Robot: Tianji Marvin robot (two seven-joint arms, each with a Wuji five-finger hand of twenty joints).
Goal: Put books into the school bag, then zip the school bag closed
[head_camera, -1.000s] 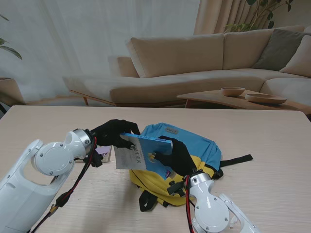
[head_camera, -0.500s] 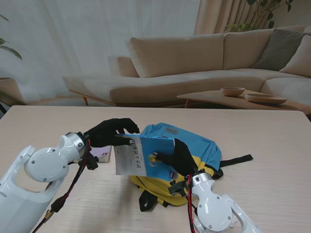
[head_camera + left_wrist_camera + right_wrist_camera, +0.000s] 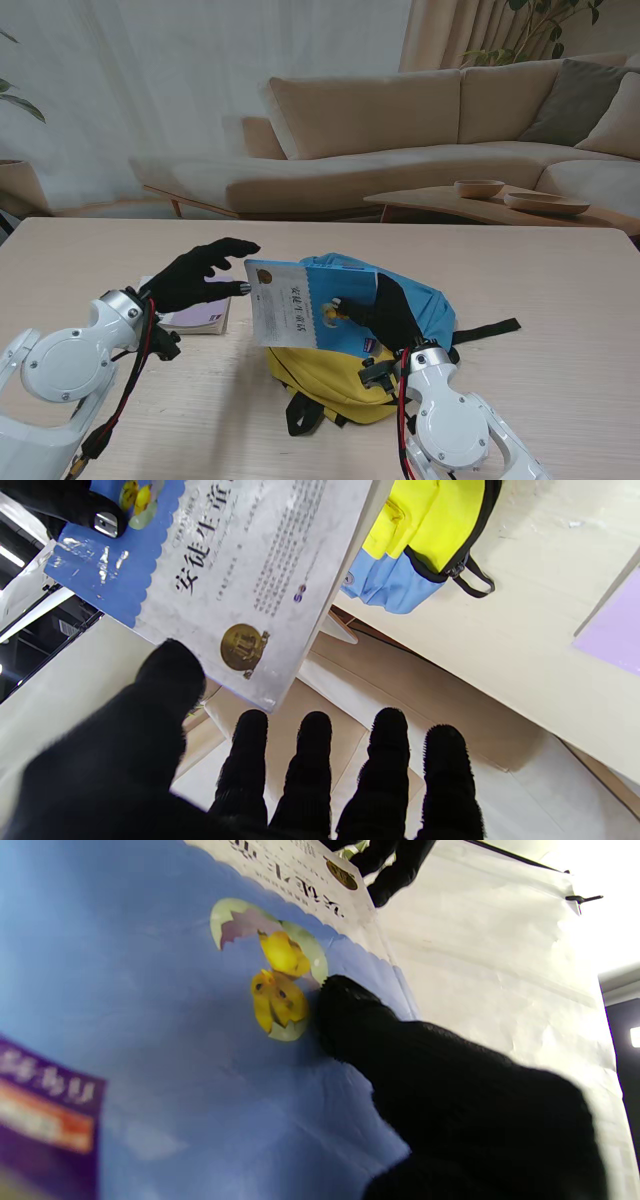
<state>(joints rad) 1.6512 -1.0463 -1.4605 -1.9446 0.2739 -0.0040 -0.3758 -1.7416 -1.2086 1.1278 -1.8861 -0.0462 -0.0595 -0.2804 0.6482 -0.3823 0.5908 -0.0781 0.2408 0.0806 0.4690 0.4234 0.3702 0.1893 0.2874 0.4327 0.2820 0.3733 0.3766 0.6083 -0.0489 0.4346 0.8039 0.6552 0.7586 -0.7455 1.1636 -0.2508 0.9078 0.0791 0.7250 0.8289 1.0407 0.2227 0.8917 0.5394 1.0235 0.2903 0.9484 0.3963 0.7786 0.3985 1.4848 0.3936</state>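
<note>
The right hand (image 3: 385, 312), gloved in black, pinches the thin blue-and-white paperback book (image 3: 310, 306) with the yellow chick on its cover, thumb (image 3: 350, 1005) pressed flat beside that chick. The book stands nearly upright, lifted above the blue-and-yellow fabric school bag (image 3: 425, 305), which lies on its side near the middle of the tabletop (image 3: 560, 280). That upright hold makes sense to me: a book held edge-down can slide into a bag's mouth, where a flat one would only lie on top.

The left hand (image 3: 195, 278) hangs open, fingers (image 3: 315, 765) spread and apart, just beside the book's white edge and holding nothing. In its wrist view the book's corner, the one with the gold medal seal, sits right beside the thumb tip; whether they touch, I cannot tell. My read is that the left hand has only opened to take a new grip on the book.

A second book, pale purple and flat (image 3: 200, 318), waits on the tabletop beside the left wrist, toward the left edge, well placed for that hand to take later.

The bag's opening is hidden behind the held book, so whether it gapes wide enough I cannot say. One strap (image 3: 490, 330) trails toward the right edge. Neither book is in the bag, zip untouched: early going, by my judgement.
</note>
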